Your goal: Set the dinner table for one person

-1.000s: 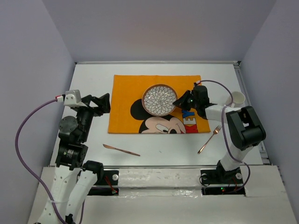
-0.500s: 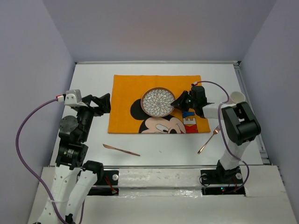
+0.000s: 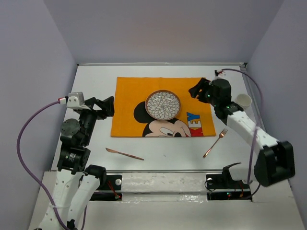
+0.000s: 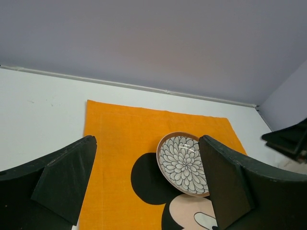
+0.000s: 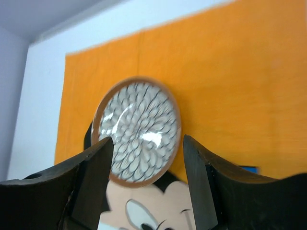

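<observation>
cup at the right forearm, cutlery off the mat

the white cup stands just beside the right forearm, and i judge a swing away from the fork could tip it. the white bench spreads under everything, with the patterned plate on the mickey mouse mat and the knife off it. the right gripper hovers over the mat's far right corner, fingers apart, empty. the left gripper hangs at the mat's left edge, fingers apart.
</observation>
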Robot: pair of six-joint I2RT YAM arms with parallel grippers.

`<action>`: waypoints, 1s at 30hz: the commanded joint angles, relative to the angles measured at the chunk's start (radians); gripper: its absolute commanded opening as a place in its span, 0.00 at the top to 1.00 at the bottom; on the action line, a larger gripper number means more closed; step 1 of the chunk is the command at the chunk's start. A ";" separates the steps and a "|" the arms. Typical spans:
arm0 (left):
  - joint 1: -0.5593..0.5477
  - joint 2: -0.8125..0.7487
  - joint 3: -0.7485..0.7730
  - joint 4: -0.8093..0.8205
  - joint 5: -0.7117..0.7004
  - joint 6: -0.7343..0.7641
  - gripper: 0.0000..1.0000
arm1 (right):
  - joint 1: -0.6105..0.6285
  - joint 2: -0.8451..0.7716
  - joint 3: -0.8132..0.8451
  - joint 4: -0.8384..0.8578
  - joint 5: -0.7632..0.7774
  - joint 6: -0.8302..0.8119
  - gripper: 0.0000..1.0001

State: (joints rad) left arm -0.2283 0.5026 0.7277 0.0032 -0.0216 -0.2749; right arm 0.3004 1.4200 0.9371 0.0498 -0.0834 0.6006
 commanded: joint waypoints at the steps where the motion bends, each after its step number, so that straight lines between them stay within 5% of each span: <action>1: -0.011 0.001 0.002 0.046 0.057 -0.001 0.01 | -0.066 -0.287 -0.030 -0.226 0.446 -0.189 0.34; 6: -0.034 -0.002 0.012 0.037 0.046 0.009 0.01 | -0.275 -0.398 -0.081 -0.318 0.565 -0.191 0.30; 11: -0.054 -0.016 0.010 0.037 0.040 0.013 0.01 | -0.394 -0.339 -0.037 -0.301 0.530 -0.208 0.31; 18: -0.066 -0.029 0.010 0.037 0.032 0.013 0.01 | -0.474 -0.031 0.222 -0.314 0.484 -0.249 0.34; 26: -0.080 -0.035 0.012 0.034 0.035 0.011 0.01 | -0.503 0.098 0.203 -0.280 0.401 -0.205 0.35; 30: -0.088 -0.036 0.012 0.035 0.038 0.011 0.01 | -0.503 0.141 0.210 -0.271 0.364 -0.193 0.46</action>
State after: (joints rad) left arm -0.3073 0.4793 0.7277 0.0025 0.0128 -0.2745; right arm -0.2024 1.5295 1.1183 -0.2592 0.3275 0.3931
